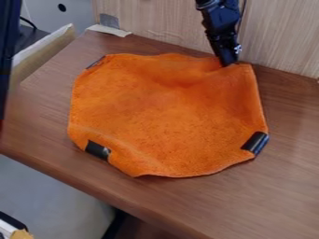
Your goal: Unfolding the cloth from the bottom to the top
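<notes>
1. Currently, one orange cloth (pixel 156 112) is lying rumpled on the brown bench (pixel 287 186).
2. Three black patches (pixel 98 150) are sitting along its edges.
3. One end effector (pixel 228 62) is meeting its upper-right edge; its grip I cannot tell.
4. Behind, a wood-grain panel (pixel 280 37) is standing.

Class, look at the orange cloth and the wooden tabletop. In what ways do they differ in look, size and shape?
The orange cloth is bright and fuzzy; the wooden tabletop is brown with streaky grain.
The cloth ripples into soft folds near the tool, while the tabletop is flat.
The cloth is smaller and has a wavy, rounded outline; the larger tabletop has a straight near edge.
Both are spread out broadly beneath the tool.
</notes>
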Robot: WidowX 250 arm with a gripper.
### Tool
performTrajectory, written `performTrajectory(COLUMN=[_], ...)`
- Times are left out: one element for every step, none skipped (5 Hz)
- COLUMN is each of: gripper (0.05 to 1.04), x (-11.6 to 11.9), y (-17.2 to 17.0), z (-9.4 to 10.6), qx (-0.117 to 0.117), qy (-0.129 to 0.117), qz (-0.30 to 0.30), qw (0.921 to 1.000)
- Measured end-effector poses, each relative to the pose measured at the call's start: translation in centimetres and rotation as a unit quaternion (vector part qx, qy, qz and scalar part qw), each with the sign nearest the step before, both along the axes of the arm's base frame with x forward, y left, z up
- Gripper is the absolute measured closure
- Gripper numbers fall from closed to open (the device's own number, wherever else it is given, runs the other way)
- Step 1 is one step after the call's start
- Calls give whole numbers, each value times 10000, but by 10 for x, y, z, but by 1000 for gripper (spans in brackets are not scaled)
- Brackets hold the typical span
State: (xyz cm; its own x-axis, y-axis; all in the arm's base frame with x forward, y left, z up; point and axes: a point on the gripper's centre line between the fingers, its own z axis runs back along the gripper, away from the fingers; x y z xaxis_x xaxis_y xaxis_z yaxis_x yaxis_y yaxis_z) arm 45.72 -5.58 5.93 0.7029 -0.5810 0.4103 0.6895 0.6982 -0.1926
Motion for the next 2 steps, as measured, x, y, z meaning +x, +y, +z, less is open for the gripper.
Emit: performTrajectory(gripper=[854, 597], x=[-3, -7], y=[2, 3], z=[-6, -11], qx=[55, 86], qy=[95, 175], qz=[70, 90], qw=[9999, 9998])
